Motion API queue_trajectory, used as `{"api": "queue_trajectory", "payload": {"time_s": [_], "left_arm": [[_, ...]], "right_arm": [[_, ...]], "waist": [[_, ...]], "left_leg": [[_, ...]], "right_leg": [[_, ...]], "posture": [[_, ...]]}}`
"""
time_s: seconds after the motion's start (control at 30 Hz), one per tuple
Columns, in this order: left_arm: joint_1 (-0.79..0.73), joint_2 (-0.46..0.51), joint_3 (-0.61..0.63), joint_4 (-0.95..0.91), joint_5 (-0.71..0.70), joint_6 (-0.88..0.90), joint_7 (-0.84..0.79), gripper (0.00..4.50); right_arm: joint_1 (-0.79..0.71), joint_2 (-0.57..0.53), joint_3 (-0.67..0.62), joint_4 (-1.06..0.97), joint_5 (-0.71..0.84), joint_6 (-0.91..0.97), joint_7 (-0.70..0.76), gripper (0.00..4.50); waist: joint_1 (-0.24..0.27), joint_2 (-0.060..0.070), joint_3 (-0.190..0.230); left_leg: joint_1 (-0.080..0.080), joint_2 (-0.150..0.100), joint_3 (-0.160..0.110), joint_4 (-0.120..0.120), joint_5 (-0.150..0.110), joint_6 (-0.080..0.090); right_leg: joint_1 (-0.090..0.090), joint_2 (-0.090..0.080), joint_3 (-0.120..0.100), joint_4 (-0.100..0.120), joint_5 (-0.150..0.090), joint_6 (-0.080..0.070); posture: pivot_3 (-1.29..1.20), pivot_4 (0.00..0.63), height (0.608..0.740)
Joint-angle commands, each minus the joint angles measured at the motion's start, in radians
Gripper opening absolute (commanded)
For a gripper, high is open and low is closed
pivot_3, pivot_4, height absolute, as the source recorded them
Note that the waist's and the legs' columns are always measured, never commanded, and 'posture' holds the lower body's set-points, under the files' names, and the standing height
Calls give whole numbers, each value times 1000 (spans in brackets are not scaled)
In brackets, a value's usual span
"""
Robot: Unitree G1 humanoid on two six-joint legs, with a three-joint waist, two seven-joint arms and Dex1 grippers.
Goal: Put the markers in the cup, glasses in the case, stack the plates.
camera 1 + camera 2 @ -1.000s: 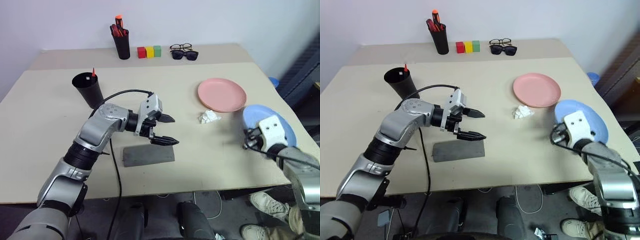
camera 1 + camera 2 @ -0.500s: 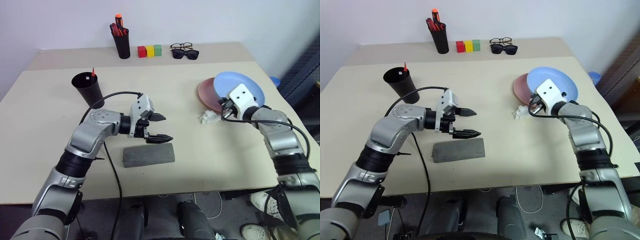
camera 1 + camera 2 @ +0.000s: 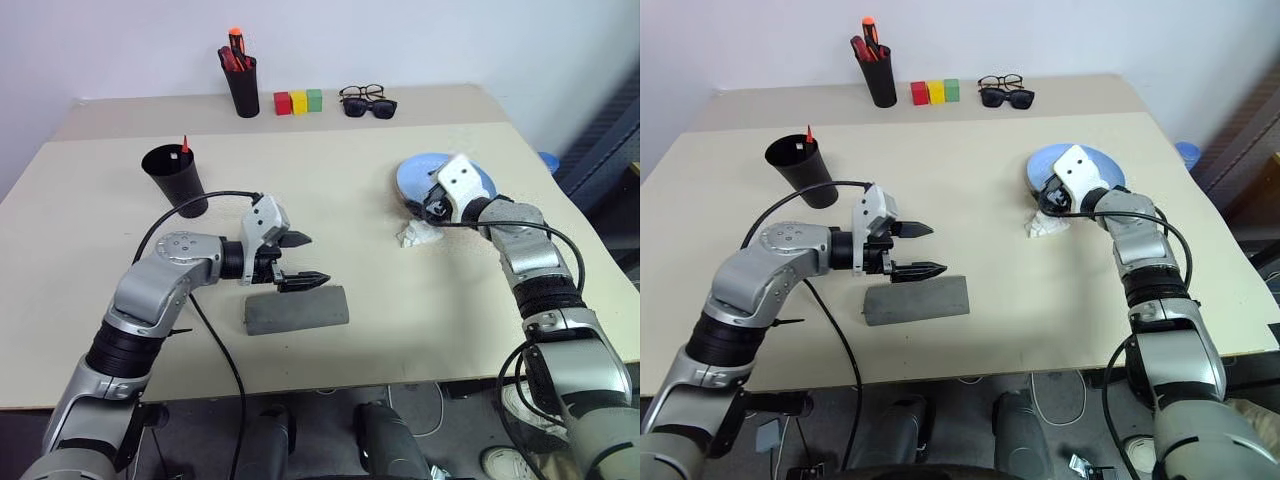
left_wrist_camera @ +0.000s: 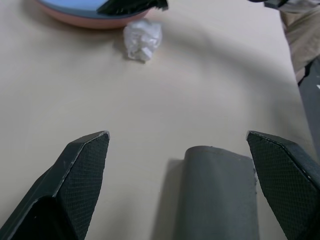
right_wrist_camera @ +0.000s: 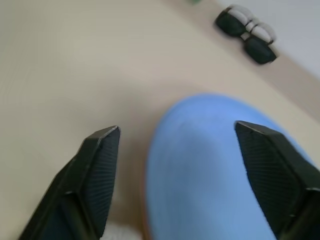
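Note:
The light blue plate lies on the pink plate, whose rim peeks out beneath it. My right gripper hovers at the blue plate's near-left edge, open, with its fingers spread wide over the plate. The grey case lies shut on the table's near middle. Just above it my left gripper is open and holds nothing. At the left stands the black cup with a red-tipped marker sticking out. The glasses are at the back edge.
A crumpled white paper lies just in front of the plates. Along the back edge stand a black pen holder with thick markers, three coloured blocks, and sunglasses with a black-framed pair behind.
My right gripper carried the blue plate from the table's right edge over to the pink plate, set it down on top and opened. The left arm drifted slightly left.

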Motion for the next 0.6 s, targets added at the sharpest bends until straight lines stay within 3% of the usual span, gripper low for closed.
{"api": "queue_trajectory", "payload": {"time_s": [0.03,0.17,0.27,0.6], "left_arm": [[-5,-2,27,-24,-23,-1,8,4500],[-12,-5,30,-4,-23,-6,9,4500],[-16,-5,31,7,-23,-12,9,4500],[-6,17,62,-7,-33,-1,26,4500]], "right_arm": [[115,-36,-85,-296,167,258,71,3446],[263,-55,-135,-538,303,491,92,3446],[324,-55,-132,-601,315,533,78,3446],[274,31,-46,-378,202,369,26,3446]], "waist": [[6,0,0],[5,0,0],[-4,0,0],[-2,0,0]], "left_leg": [[0,0,-1,0,0,0],[0,0,-2,0,0,0],[0,0,0,1,0,0],[1,0,1,3,1,0]], "right_leg": [[0,0,0,0,0,0],[1,0,-1,0,0,0],[1,0,0,0,0,0],[2,1,0,0,2,-2]], "posture": [[0,150,740],[0,150,740],[0,150,740],[0,150,740]]}}
